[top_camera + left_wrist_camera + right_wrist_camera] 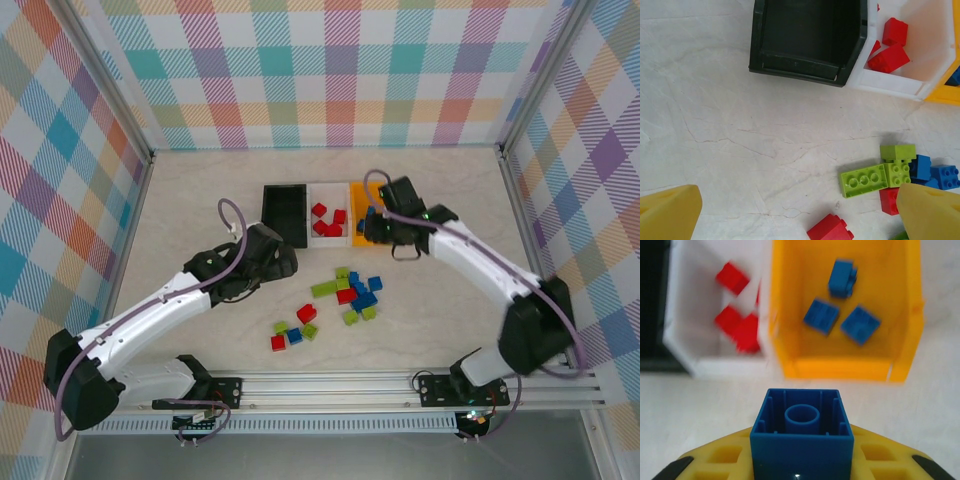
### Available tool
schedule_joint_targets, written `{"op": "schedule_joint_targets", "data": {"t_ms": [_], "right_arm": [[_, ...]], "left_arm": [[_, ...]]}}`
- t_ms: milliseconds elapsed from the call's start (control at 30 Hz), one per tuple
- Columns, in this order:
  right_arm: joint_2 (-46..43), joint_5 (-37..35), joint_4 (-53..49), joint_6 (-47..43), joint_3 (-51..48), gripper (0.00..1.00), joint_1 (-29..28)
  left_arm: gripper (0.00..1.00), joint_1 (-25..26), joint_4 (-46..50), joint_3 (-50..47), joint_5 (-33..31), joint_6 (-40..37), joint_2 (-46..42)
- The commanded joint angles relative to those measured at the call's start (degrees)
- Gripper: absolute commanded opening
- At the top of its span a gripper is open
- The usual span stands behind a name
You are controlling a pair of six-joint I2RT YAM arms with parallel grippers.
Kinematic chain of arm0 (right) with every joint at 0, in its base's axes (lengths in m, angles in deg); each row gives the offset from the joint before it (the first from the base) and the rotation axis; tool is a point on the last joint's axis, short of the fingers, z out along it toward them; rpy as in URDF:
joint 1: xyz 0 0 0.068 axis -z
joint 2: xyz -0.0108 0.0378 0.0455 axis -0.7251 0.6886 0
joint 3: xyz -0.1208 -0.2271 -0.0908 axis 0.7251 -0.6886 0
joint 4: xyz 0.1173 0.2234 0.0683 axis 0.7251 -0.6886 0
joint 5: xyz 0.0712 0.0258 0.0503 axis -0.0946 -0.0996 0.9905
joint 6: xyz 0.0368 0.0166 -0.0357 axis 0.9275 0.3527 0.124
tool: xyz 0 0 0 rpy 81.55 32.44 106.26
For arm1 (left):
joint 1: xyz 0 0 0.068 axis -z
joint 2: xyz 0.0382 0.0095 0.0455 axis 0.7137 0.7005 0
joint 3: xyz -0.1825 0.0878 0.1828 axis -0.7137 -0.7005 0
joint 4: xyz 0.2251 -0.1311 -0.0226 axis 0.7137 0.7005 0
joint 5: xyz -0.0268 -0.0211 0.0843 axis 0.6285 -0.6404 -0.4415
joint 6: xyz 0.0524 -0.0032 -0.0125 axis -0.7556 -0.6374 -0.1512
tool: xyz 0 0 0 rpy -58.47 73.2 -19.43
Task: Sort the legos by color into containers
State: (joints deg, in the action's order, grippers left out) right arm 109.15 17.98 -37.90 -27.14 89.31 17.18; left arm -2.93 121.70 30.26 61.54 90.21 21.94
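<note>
The blue brick (801,432) sits clamped between the yellow fingers (715,460) of the right tool (373,228), hollow underside facing the wrist camera. The tool holds it just short of the near wall of the orange bin (910,315). Three blue bricks (842,277) lie inside that bin. The white bin (677,335) touches it on the left, with red bricks (732,277) in it, and the black bin (805,70) stands against the white one's other side. The left tool (800,215) hovers over the tabletop (715,125) near the black bin, its jaws spread wide apart and gripping nothing. Just beside its right finger (932,212) lie loose bricks (885,172) in green, blue and red. From above, this pile (352,290) lies between the two arms, with a smaller cluster (295,332) closer to the bases.
</note>
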Motion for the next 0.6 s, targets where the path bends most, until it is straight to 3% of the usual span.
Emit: {"op": "schedule_joint_targets", "data": {"t_ms": [0, 167, 267, 400, 567], "right_arm": [[9.7, -1.5, 0.8, -1.8, 7.3, 0.26, 2.2], [22.0, -3.1, -2.9, -2.5, 18.4, 0.3, 4.0], [24.7, -2.9, -4.3, -2.2, 21.9, 0.4, 4.4], [23.4, -2.1, -4.4, -2.2, 22.5, 0.61, 4.3], [17.3, -1.6, -3.3, -2.8, 18.7, 0.65, 3.5]], "left_arm": [[1.0, -0.2, 1.8, -1.3, -1.0, 0.6, -2.2], [1.0, -0.2, 3.0, -2.6, -1.2, 0.8, -3.6], [1.0, -0.2, 2.4, -3.8, -0.3, 0.6, -4.8], [1.0, -0.2, 1.9, -4.7, 1.8, -0.3, -5.7], [1.0, 1.0, 2.2, -4.1, 7.3, -3.1, -4.0]]}}
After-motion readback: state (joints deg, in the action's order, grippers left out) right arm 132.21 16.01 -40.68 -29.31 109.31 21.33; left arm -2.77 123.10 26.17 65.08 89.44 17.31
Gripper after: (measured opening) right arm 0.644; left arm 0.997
